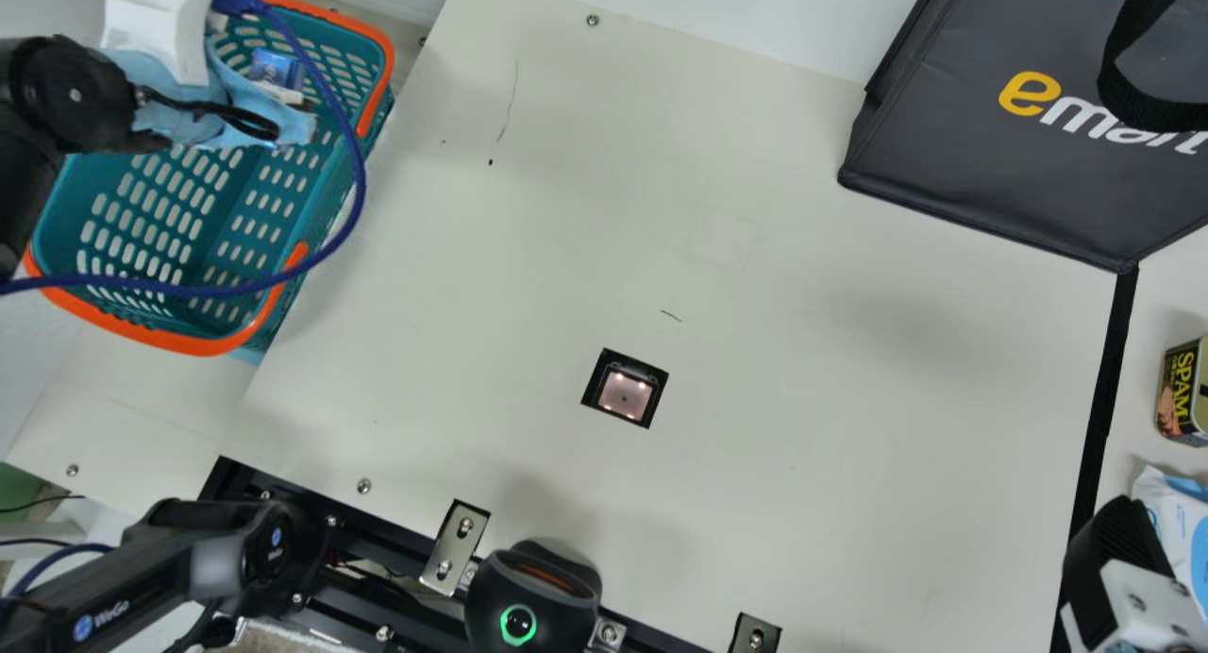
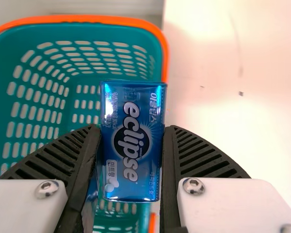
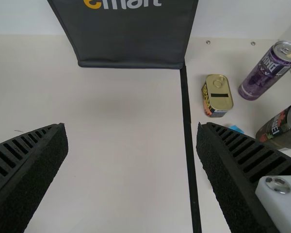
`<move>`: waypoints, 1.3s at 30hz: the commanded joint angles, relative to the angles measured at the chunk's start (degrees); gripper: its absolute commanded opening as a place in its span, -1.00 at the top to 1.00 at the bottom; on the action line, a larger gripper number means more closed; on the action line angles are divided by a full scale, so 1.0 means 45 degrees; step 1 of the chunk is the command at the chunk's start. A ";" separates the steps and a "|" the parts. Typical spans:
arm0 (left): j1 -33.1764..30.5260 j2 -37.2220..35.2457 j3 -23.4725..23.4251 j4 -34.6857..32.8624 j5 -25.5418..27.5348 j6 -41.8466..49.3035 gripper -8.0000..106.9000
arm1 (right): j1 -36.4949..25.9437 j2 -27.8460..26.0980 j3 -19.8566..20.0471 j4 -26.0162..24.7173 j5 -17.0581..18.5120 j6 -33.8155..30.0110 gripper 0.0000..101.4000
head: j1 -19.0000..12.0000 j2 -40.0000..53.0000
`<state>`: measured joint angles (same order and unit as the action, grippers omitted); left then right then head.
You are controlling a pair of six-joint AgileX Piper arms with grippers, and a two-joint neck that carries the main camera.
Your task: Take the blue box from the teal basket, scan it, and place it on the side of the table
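Note:
Over the teal basket (image 1: 179,219), at the upper left of the main view, is my left gripper (image 1: 160,30), partly covered by light blue material. The small blue box (image 1: 276,68) shows beside it. The left wrist view has the blue box (image 2: 131,170) pinched upright between both ribbed fingers of the left gripper (image 2: 132,130), with the basket (image 2: 48,43) behind it. My right gripper (image 1: 1123,573) is at the main view's lower right; in the right wrist view this gripper (image 3: 131,128) stands open above the table, nothing between its fingers.
A lit square scanner window (image 1: 625,394) is set in the table (image 1: 755,483). A dark bag (image 1: 1019,162) stands at the upper right. Beyond the black strip are a canned-meat tin (image 3: 217,97), a purple can (image 3: 266,73) and a dark can (image 3: 281,128). A blue cable (image 1: 360,181) loops over the basket.

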<state>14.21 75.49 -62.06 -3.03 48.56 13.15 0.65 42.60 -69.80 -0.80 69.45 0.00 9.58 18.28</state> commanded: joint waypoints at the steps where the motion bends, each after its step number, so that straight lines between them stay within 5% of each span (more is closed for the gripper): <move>1: -0.0707 -0.0141 0.0054 0.0190 0.0168 -0.0458 1.00 | 0.0000 0.0000 0.0000 0.0000 0.0000 0.0000 -0.87 | -0.0369 0.0031; 27: -0.8481 0.0039 0.0363 0.1755 0.1963 -0.6371 1.00 | 0.0000 0.0000 0.0000 0.0000 0.0000 0.0000 -0.87 | -0.0369 0.0031; 39: -1.0772 0.0770 0.0439 0.1430 0.2046 -0.8186 1.00 | 0.0000 0.0000 0.0000 0.0000 0.0000 0.0000 -0.87 | -0.0369 0.0031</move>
<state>-33.42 78.89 -60.17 3.56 57.81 -23.13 0.65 42.60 -69.80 -0.80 69.45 0.00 9.58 18.28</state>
